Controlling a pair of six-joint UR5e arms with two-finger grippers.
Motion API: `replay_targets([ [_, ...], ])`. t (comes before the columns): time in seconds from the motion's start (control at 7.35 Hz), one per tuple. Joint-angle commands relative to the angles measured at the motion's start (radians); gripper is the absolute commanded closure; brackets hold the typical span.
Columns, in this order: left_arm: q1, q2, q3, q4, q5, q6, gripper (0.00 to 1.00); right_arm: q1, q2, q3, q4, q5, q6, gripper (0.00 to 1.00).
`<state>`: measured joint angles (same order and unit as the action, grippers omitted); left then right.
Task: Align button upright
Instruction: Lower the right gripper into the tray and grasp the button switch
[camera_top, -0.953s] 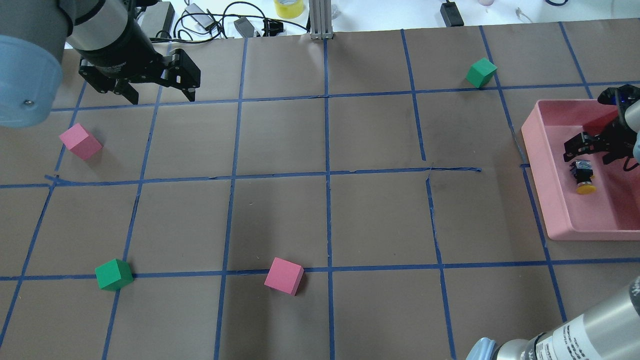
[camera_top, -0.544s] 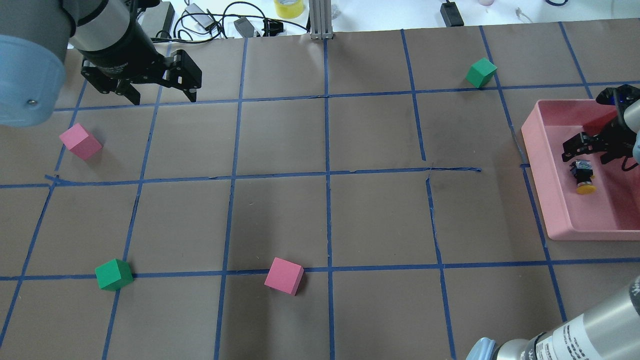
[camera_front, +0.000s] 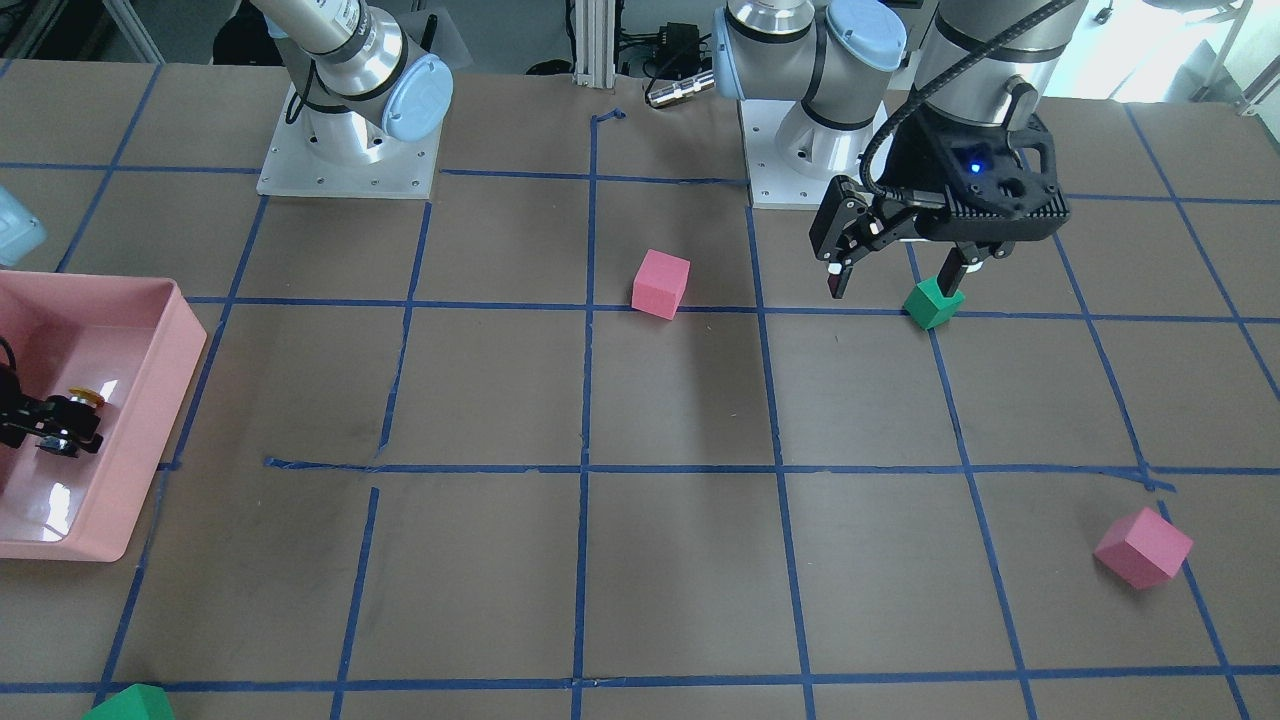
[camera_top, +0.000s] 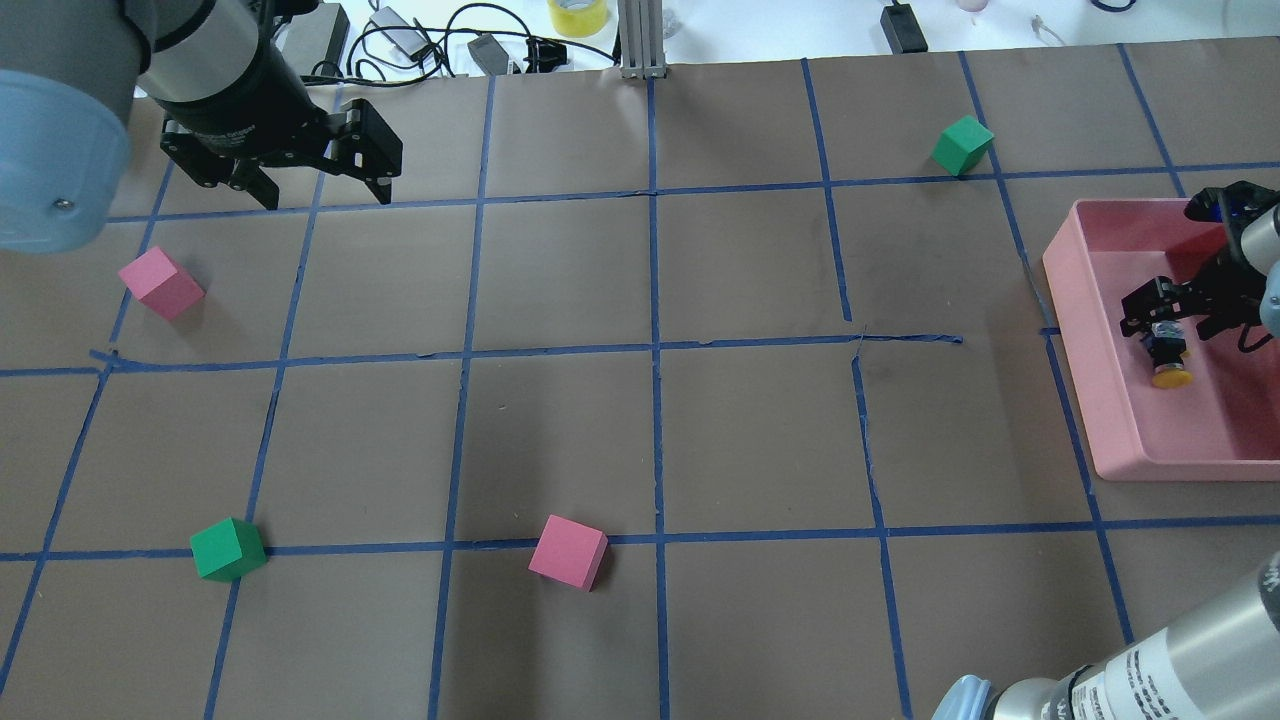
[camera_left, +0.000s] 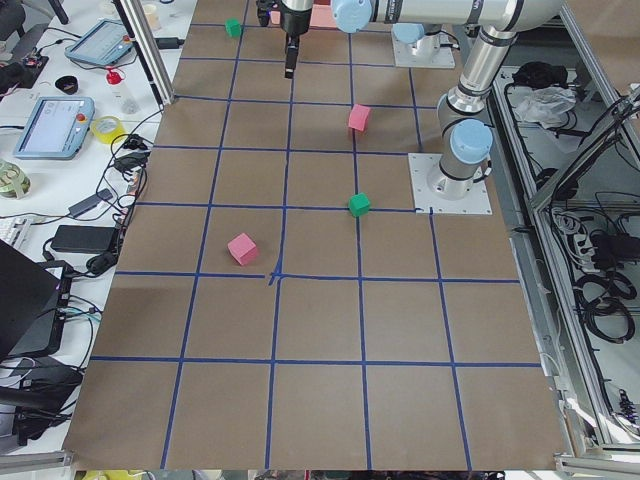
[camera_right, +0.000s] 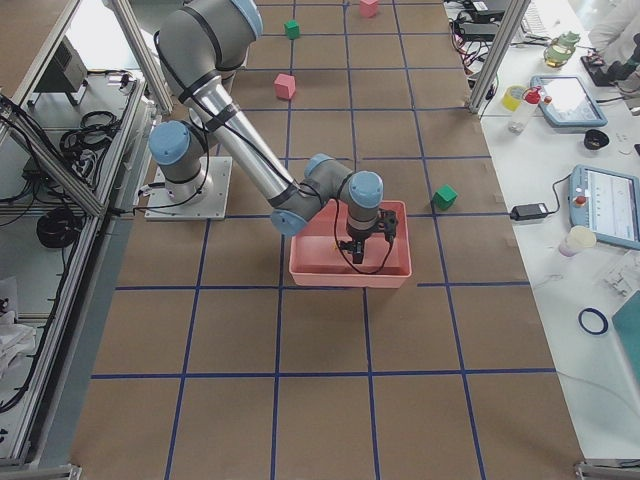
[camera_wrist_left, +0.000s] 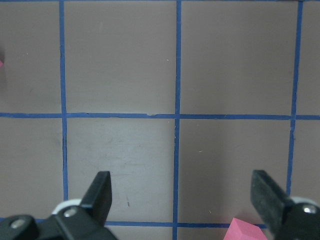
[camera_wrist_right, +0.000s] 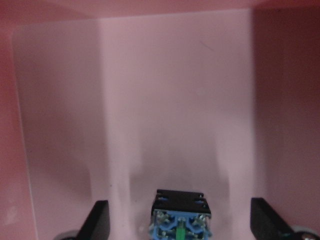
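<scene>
Overhead exterior is showing you the button (camera_top: 1167, 356) lying on its side inside the tray (camera_top: 1072, 300), cap pointing away from the right gripper (camera_top: 1176, 318), whose spread jaws are flanking its base end, while the left gripper (camera_top: 325, 197), also spread, is hovering well outside the tray.
</scene>
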<state>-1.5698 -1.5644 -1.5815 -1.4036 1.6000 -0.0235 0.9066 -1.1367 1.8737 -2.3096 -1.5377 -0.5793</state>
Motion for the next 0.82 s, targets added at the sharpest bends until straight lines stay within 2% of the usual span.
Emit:
replay_targets([
  [0.0, 0.001, 0.001, 0.0, 0.0, 0.0, 0.0, 0.0, 0.0, 0.0, 0.008, -0.001, -0.015, -0.002, 0.0],
  [0.14, 0.001, 0.0, 0.0, 0.0, 0.0, 0.0, 0.0, 0.0, 0.0, 0.008, -0.001, -0.01, -0.002, 0.0],
  [0.27, 0.001, 0.0, 0.0, -0.002, 0.0, 0.0, 0.0, 0.0, 0.0, 0.01, 0.007, -0.007, -0.002, 0.1],
  [0.41, 0.001, 0.0, 0.0, -0.002, 0.0, 0.0, 0.0, 0.0, -0.002, 0.004, 0.042, -0.016, -0.019, 0.38],
  [0.68, 0.001, 0.0, 0.0, -0.002, 0.0, 0.0, 0.0, 0.0, -0.006, 0.001, 0.042, -0.016, -0.045, 0.69],
])
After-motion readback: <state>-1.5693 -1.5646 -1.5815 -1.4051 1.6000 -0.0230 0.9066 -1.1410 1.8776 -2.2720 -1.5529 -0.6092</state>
